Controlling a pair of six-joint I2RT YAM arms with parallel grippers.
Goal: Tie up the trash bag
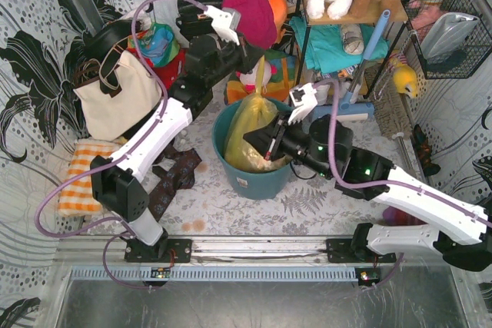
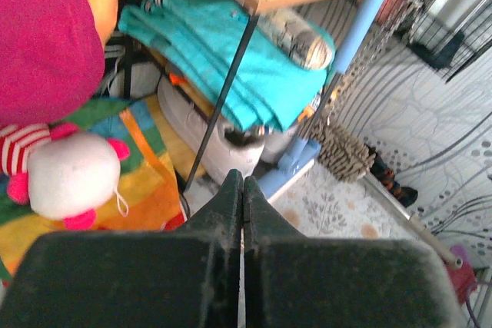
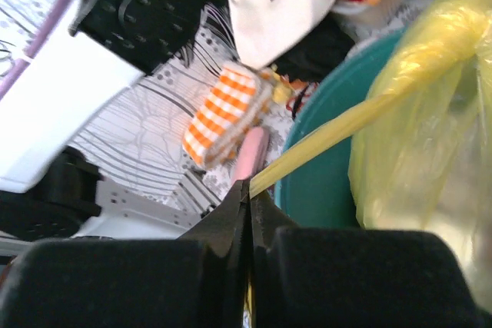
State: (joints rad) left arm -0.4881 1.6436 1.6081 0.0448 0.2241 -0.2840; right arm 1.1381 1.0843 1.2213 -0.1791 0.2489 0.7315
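From the top external view, the trash bag (image 1: 252,130) sat inside the teal bucket (image 1: 257,183) near the middle of the tabletop (image 1: 231,209). Its yellow plastic bulged above the rim, and a thin twisted strip rose from its top toward the far side. The right gripper (image 1: 250,139) lay across the bag from the right, its dark fingers against the plastic. The left gripper (image 1: 243,53) was raised on the far side of the bucket, above and to the left of the bag; from this angle it could not be told whether it touched the strip. A cream canvas tote (image 1: 115,99) stood at the far left, with an orange checked cloth (image 1: 81,178) lying nearer on the left.

In the left wrist view, the left gripper (image 2: 242,179) had its fingers pressed together with nothing visible between them. Beyond them were a white plush toy (image 2: 71,176), a folded teal cloth (image 2: 223,59) and a blue mop handle (image 2: 361,24).

In the right wrist view, the right gripper (image 3: 247,187) was pinching a taut yellow strand of the trash bag (image 3: 419,120), the strand running up and right from the closed fingertips to the bag's body. The teal bucket (image 3: 323,182) showed just beside the bag, and the checked cloth (image 3: 227,113) lay beyond on the tabletop.
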